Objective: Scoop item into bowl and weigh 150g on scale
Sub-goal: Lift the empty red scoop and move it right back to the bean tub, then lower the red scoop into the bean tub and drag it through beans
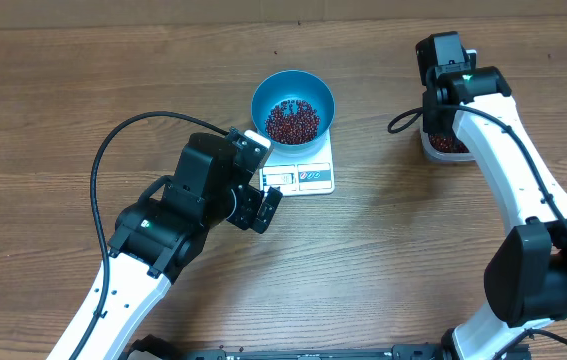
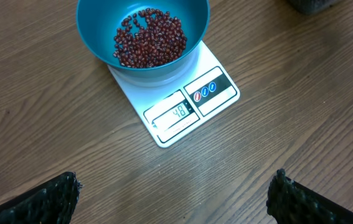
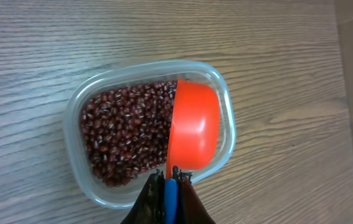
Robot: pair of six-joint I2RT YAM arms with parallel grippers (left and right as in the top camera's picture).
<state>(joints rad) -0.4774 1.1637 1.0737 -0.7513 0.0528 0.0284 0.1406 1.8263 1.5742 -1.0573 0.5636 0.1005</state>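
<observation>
On the table, centre: scale, white and flat, with the blue bowl seated on its platform.

Item 1, beans: a shallow maroon layer in the bottom of the bowl, the blue wall bare above it. The display reads what looks like 48, so I judge roughly a third of the target is delivered. Several more scoops are due, the last ones small.

Item 2, bean stock: fills the clear tub, which stands well apart from the scale on my right side. Plenty is left to draw on.

Item 3, scoop: orange cup on a blue handle, cup lying over the right-hand part of the tub. No beans show on its orange face. Whether its edge is dug into the stock I cannot tell.

Item 4, my right gripper: clamped tight on the scoop's handle and pointing down over the tub, with the arm stretched forward to reach it.

Item 5, my left gripper: fingers spread wide, nothing between them. It hangs above bare wood just in front of the scale, wrist angled so the display faces it, forearm folded back towards my base.
</observation>
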